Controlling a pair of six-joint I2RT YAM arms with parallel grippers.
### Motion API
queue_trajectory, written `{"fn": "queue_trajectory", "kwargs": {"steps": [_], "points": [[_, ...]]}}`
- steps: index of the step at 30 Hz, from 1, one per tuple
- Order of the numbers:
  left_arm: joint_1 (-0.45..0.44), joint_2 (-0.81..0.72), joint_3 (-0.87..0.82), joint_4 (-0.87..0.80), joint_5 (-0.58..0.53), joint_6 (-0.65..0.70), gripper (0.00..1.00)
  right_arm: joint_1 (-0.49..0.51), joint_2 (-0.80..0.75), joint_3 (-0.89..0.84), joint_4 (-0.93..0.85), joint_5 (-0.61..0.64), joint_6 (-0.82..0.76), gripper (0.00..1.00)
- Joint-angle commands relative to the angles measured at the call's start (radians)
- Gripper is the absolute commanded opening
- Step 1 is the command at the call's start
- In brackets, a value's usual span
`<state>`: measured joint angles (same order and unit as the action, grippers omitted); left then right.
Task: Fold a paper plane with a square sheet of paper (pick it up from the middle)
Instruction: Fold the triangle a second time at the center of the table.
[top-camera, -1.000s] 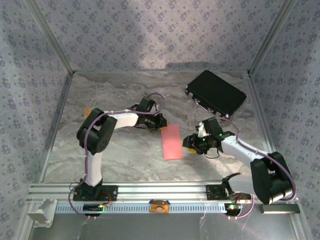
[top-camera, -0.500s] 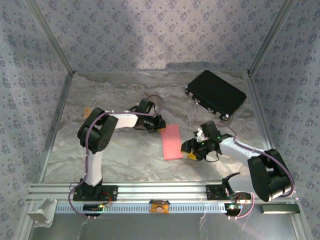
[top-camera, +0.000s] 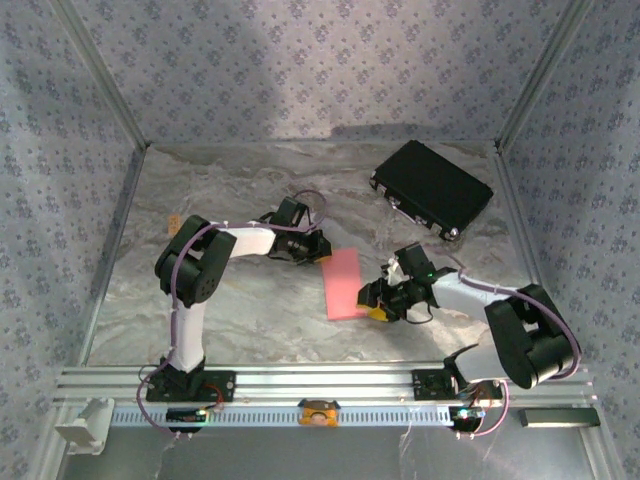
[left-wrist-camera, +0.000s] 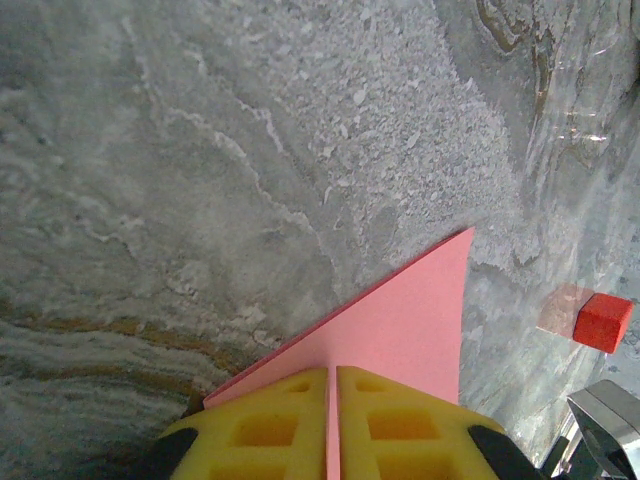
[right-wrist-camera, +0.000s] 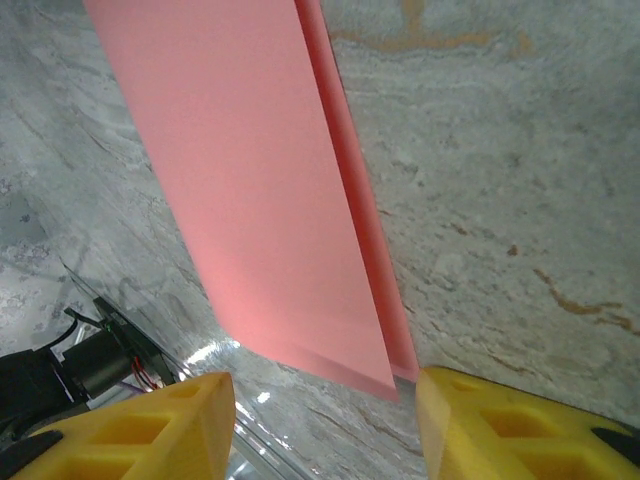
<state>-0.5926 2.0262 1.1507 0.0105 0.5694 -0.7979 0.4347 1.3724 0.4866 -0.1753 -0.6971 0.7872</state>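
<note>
Pinching edge of square sheet of paper (left-wrist-camera: 400, 320), left gripper (left-wrist-camera: 332, 420) closed, yellow pads pressed together with pink layer between. Sheet spreads ahead of pads, tapering to point up and right. Small red block (left-wrist-camera: 603, 322) off to right of pads. Right gripper (right-wrist-camera: 322, 400) open, yellow fingers (right-wrist-camera: 170, 420) wide apart, holding nothing. Folded sheet's corner just ahead, between fingers, two layers slightly offset, over marble table (right-wrist-camera: 500, 200).

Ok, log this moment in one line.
paper: folded double | left end effector: shut on paper's far end | right end effector: open, at its near corner
</note>
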Motion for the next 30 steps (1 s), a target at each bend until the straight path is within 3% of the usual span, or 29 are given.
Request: {"fn": "queue_trajectory", "kwargs": {"steps": [1,17,30], "points": [[-0.005,0.042,-0.029,-0.026,-0.015,0.001,0.11,0.008,0.014,-0.002,0.014,-0.024,0.023,0.52],[-0.007,0.047,-0.020,-0.017,0.003,-0.005,0.11,0.001,0.042,0.026,0.142,-0.039,0.037,0.50],[-0.014,0.061,0.007,-0.027,0.031,0.002,0.12,-0.073,0.155,0.040,0.340,-0.166,0.009,0.44]]}}
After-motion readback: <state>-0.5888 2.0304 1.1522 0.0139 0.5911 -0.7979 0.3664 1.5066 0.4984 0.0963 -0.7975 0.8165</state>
